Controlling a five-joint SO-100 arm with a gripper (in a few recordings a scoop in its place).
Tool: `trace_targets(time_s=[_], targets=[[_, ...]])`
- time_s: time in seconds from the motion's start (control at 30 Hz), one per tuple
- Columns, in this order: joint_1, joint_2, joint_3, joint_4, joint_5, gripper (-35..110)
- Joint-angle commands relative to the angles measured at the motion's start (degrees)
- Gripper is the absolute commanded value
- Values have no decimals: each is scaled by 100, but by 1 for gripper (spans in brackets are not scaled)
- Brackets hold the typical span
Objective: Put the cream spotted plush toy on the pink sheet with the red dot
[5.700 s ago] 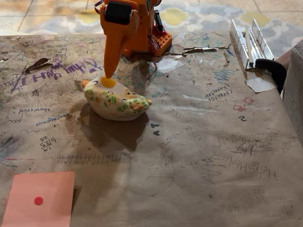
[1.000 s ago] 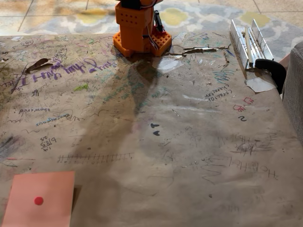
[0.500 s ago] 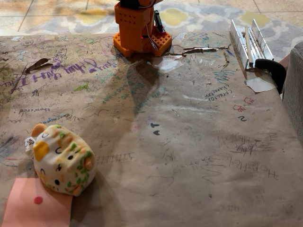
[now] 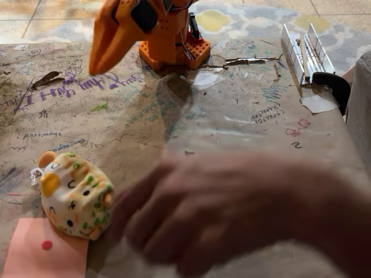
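Observation:
The cream spotted plush toy (image 4: 73, 196) lies at the lower left, its underside resting over the upper right corner of the pink sheet (image 4: 32, 258). The sheet's red dot (image 4: 46, 245) shows just below the toy. My orange gripper (image 4: 94, 68) hangs high over the table's back left, far from the toy, pointing down and left. Its fingers look pressed together with nothing between them.
A person's blurred hand (image 4: 232, 214) reaches in from the right across the front of the table, fingers close to the toy. The arm's orange base (image 4: 173, 43) stands at the back. A metal clamp rail (image 4: 307, 52) lies at the back right.
The toy sat under the gripper at first, then vanished, then showed up at the sheet's corner. Since half a second ago the gripper has swung into view and a hand has come in from the right.

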Motion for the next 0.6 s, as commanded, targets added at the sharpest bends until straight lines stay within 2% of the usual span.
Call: trace_targets(time_s=[0.0, 0.17, 0.57], targets=[[88, 62, -123, 123, 2241, 0], [9, 62, -123, 958, 3507, 0], [18, 70, -123, 993, 3595, 0]])
